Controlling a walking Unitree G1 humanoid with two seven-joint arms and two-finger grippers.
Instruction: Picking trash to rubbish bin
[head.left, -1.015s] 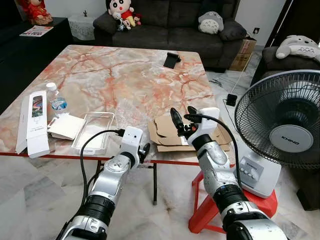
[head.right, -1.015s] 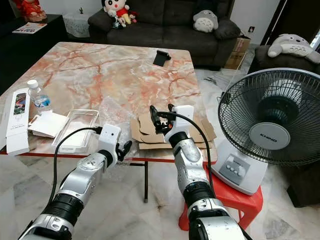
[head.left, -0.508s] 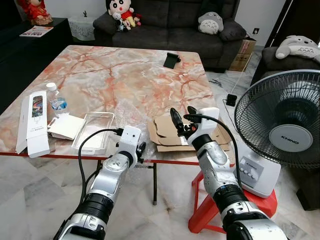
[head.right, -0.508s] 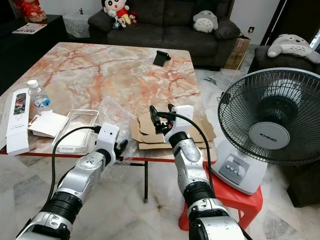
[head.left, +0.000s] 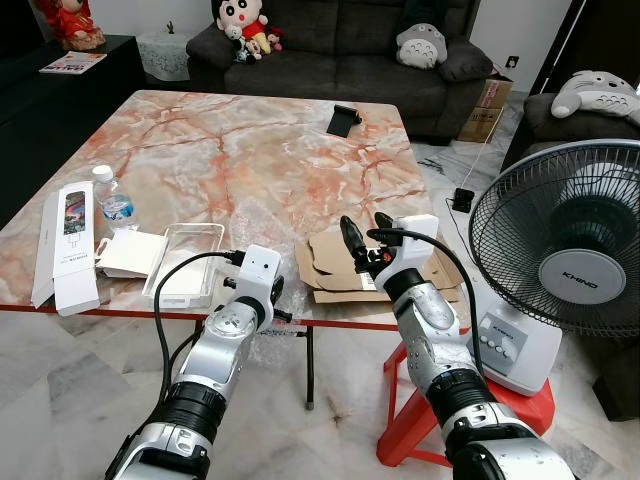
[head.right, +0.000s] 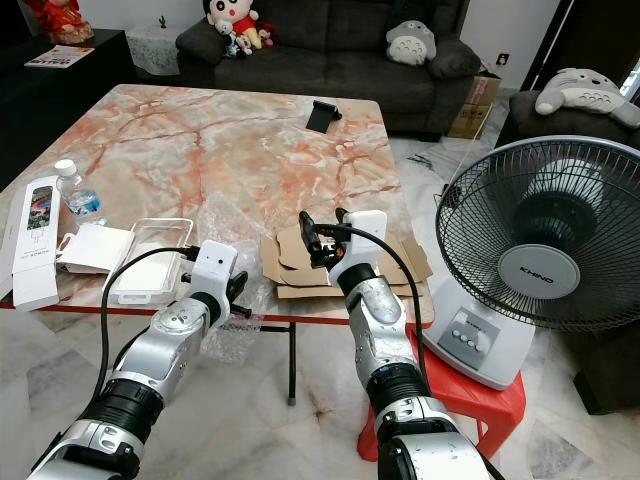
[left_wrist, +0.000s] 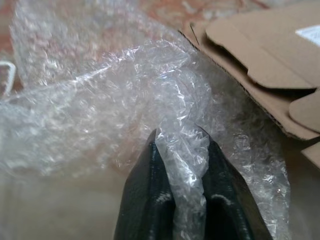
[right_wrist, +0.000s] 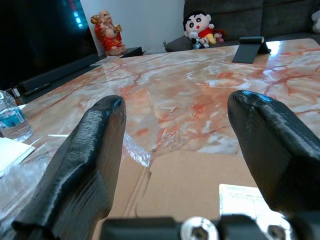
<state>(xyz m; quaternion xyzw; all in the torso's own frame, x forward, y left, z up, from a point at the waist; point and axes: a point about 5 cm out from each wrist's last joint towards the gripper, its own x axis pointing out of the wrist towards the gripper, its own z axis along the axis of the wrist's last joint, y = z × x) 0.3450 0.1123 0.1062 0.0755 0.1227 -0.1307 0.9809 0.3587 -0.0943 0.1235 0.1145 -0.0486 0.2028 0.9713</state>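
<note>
- Left tool (left_wrist: 182, 150) of mine is clenched on a fold of the clear bubble wrap (left_wrist: 125, 110); in my left wrist view the crinkled plastic is pinched between the two black fingers (left_wrist: 145, 195).
- From my head camera that left tool (head.right: 238, 290) sits at the near edge of the marble table (head.left: 250, 150), and the bubble wrap (head.right: 225, 225) trails from the tabletop over the edge and hangs below it.
- Flattened cardboard (head.left: 335, 260) lies on the table just beside the bubble wrap, to its right, near the same front edge.
- My right tool (head.left: 362, 236) hovers over the cardboard with its fingers spread apart and nothing between them; the right wrist view shows both fingers (right_wrist: 80, 165) wide of each other above the brown sheet.
- Left of the bubble wrap is a clear plastic tray (head.left: 185, 262), then white folded paper (head.left: 130, 252), a long white box (head.left: 72, 240) and a water bottle (head.left: 113, 200).
- A dark phone stand (head.left: 343, 119) stands at the table's far side.
- An electric fan (head.left: 570, 265) stands on a red stool (head.left: 425, 425) to my right, off the table.
</note>
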